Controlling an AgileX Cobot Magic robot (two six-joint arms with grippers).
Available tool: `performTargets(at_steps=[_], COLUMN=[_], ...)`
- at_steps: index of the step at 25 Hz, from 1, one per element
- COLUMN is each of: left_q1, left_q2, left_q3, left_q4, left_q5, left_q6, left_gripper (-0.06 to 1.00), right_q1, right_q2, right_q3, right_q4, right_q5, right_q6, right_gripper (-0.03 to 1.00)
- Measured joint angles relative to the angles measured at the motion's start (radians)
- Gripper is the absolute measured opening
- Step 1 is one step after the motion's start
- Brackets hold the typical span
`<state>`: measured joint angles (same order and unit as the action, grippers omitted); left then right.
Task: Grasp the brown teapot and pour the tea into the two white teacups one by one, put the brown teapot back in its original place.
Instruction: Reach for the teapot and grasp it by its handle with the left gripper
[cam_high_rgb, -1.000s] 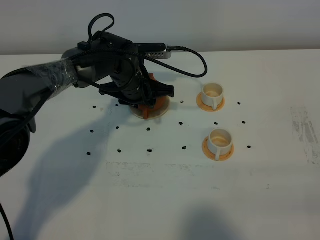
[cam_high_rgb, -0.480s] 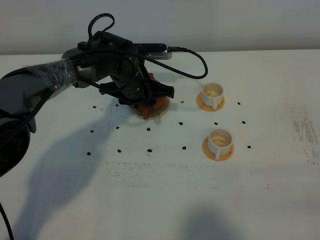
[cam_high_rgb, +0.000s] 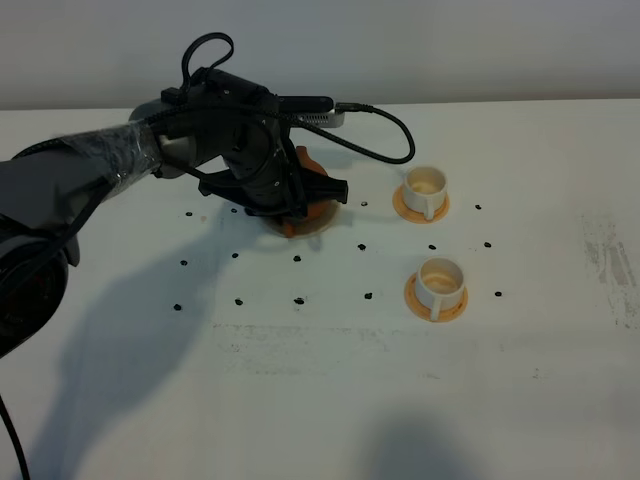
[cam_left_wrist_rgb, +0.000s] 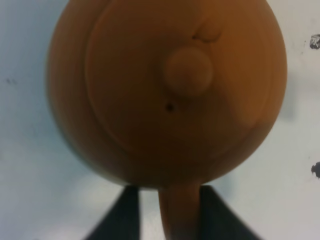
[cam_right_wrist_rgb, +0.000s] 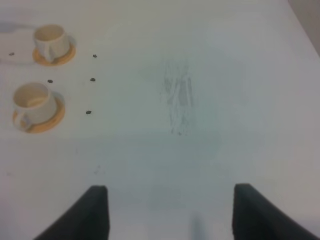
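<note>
The left fingers (cam_left_wrist_rgb: 122, 216) are pinched in on the side handle of the brown teapot (cam_left_wrist_rgb: 170, 90). In the left wrist view the handle stands between the two dark tips. One tip lies against it, and a thin sliver of table shows beside the other. The round lid is on, with a small vent hole just beside its knob (cam_left_wrist_rgb: 188, 71).

From the high camera, the left arm (cam_high_rgb: 90, 170), wrapped in clear film, reaches in from 9 o'clock. Its black wrist covers most of the pot, so only orange-brown edges show around it. A pale rim of the cream saucer (cam_high_rgb: 328, 222) shows at the pot's 4 o'clock. I cannot tell whether the pot rests on the saucer or hangs just off it.

The far teacup (cam_high_rgb: 425, 188) stands at 3 o'clock from the teapot, well apart from it. The near teacup (cam_high_rgb: 438, 280) stands at 6 o'clock from the far one. Both are upright, each on an orange-tan coaster (cam_high_rgb: 442, 313).

The right fingers (cam_right_wrist_rgb: 97, 212) are spread wide with nothing between them, over bare table well apart from the cups.

Small black dots (cam_high_rgb: 298, 300) are scattered on the white table (cam_high_rgb: 300, 400) around the pot and cups. A grey scuff (cam_high_rgb: 610, 260) marks the table's 3 o'clock edge.
</note>
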<state>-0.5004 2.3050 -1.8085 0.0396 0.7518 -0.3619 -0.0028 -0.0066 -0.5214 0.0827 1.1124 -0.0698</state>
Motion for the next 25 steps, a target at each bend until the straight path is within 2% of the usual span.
performTargets(at_steps=[6,14,25], left_q1=[0.0,-0.001,-0.026], left_q2=[0.001,0.001,0.001], left_q3=[-0.026,-0.033,-0.033], left_q4=[0.015,0.047,0.117], left_q5=[0.022,0.041,0.017], left_q6=[0.007,0.067,0.132], left_gripper=[0.09,0.08,0.08], right_q1=[0.0,0.0,0.0], right_q2=[0.0,0.0,0.0], right_q3=[0.0,0.0,0.0], right_q4=[0.0,0.0,0.0], right_q5=[0.0,0.0,0.0], right_q6=[0.0,0.0,0.0], right_gripper=[0.51,0.51,0.51])
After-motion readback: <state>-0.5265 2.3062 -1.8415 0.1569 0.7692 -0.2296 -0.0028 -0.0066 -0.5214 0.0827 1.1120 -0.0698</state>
